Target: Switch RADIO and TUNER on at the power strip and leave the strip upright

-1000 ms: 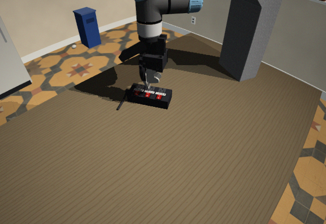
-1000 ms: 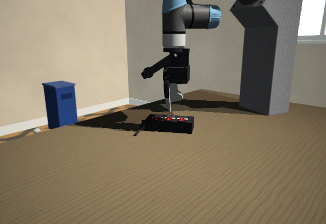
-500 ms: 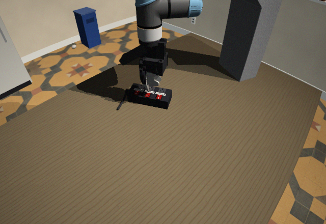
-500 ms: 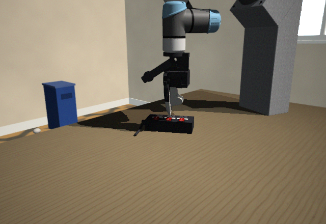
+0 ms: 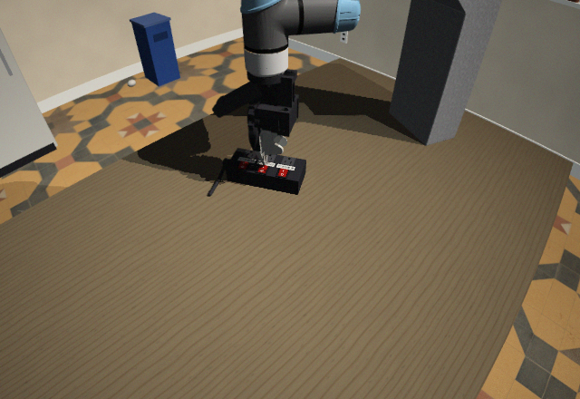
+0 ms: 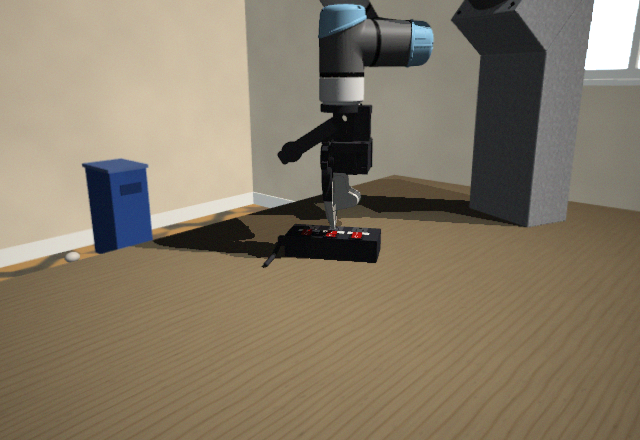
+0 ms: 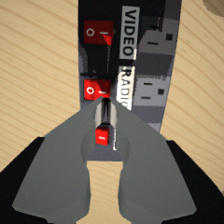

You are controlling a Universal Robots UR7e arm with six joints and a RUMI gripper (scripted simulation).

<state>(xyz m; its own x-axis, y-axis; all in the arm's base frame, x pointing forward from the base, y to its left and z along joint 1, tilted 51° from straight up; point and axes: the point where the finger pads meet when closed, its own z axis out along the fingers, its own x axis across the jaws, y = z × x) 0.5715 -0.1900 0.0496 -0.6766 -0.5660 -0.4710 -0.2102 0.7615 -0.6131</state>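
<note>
The black power strip [image 5: 281,183] [image 6: 341,251] [image 7: 170,56] lies on the wooden table with its three red switches facing up. My gripper [image 5: 261,160] [image 6: 332,224] [image 7: 105,99] is shut on nothing and points straight down. Its tips touch the strip at the near edge of the RADIO switch [image 7: 95,89]. The VIDEO switch [image 7: 98,33] lies farther off, clear of the fingers. The third switch [image 7: 103,136] shows in the gap between my fingers; its label is hidden. A short black cable stub [image 5: 215,186] [image 6: 271,257] sticks out of the strip's left end.
The grey robot pedestal [image 5: 439,57] [image 6: 527,115] stands behind and to the right of the strip. A blue bin [image 5: 155,48] [image 6: 117,205] and a small white ball [image 5: 131,82] [image 6: 72,256] are on the floor by the wall. A grey cabinet [image 5: 18,118] is at far left.
</note>
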